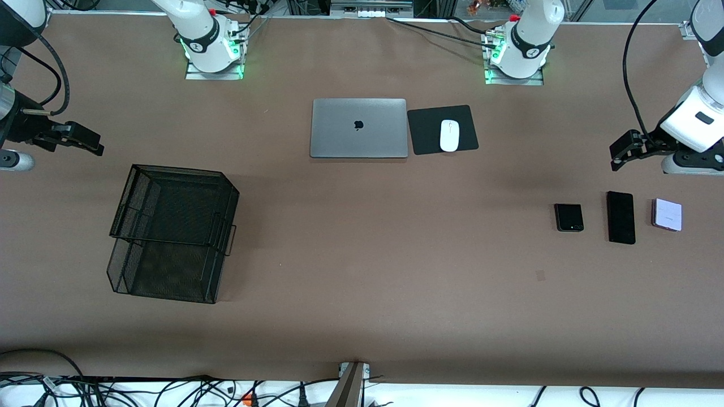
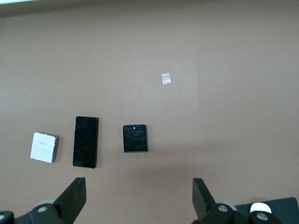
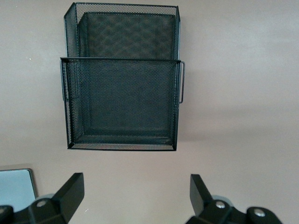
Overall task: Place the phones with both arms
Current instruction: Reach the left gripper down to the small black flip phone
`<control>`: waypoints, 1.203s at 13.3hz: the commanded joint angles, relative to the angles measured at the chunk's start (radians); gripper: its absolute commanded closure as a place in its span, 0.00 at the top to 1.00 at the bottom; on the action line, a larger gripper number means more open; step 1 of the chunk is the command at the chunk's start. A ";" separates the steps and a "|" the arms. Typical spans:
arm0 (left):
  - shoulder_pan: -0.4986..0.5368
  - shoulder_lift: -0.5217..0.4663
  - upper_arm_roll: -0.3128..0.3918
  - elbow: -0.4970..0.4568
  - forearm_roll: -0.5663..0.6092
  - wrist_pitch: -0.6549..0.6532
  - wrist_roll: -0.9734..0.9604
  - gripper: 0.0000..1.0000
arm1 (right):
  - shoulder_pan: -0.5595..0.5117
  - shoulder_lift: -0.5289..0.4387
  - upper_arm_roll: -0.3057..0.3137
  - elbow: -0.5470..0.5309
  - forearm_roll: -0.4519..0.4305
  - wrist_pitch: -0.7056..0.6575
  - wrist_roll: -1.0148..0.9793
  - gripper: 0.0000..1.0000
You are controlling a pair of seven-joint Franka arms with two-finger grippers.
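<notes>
Three phones lie in a row toward the left arm's end of the table: a small squarish black one (image 1: 568, 217) (image 2: 135, 138), a long slim black slab (image 1: 620, 217) (image 2: 86, 142) and a small pale lavender one (image 1: 667, 215) (image 2: 45, 147). My left gripper (image 1: 616, 155) (image 2: 138, 189) hangs open and empty above the table beside the row, touching none of them. My right gripper (image 1: 93, 144) (image 3: 135, 186) is open and empty too, up in the air at the right arm's end, beside a black wire-mesh two-tier tray (image 1: 164, 277) (image 3: 119, 58).
A closed silver laptop (image 1: 358, 128) (image 3: 16, 186) lies in the middle near the arms' bases. Beside it a white mouse (image 1: 449, 135) rests on a black pad (image 1: 424, 135). A small pale mark (image 1: 540, 275) (image 2: 166, 79) sits on the brown tabletop, nearer the front camera than the phones.
</notes>
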 commanded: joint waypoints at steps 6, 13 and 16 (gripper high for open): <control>0.019 0.049 -0.013 0.082 -0.029 -0.076 -0.020 1.00 | -0.016 -0.017 0.015 -0.008 -0.003 0.002 -0.002 1.00; 0.017 0.139 -0.007 0.205 -0.098 -0.251 -0.038 1.00 | -0.016 -0.019 0.015 -0.008 -0.003 -0.001 -0.002 1.00; 0.031 0.167 -0.004 0.193 -0.098 -0.244 -0.025 1.00 | -0.016 -0.019 0.015 -0.008 -0.002 -0.001 -0.002 1.00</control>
